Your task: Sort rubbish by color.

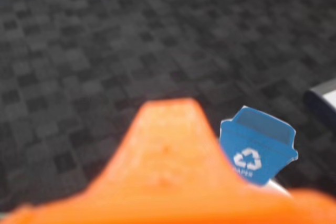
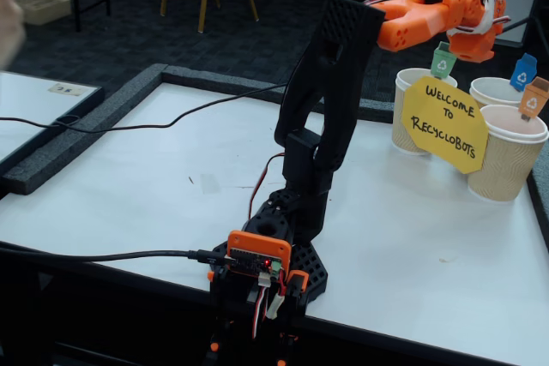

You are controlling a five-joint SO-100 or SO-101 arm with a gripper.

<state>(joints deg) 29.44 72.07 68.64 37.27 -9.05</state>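
Above the paper cups at the table's far right in the fixed view, my gripper hung; jaws' state unreadable. No wad showed in either view. Wrist view held a blurred orange finger beside a blue bin tag.

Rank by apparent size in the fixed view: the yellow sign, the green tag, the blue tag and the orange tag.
1. Yellow sign, plainly the largest.
2. Green tag, blue tag and orange tag: all far smaller than the sign and much alike; they stand at different distances from the camera, so no ranking among them.
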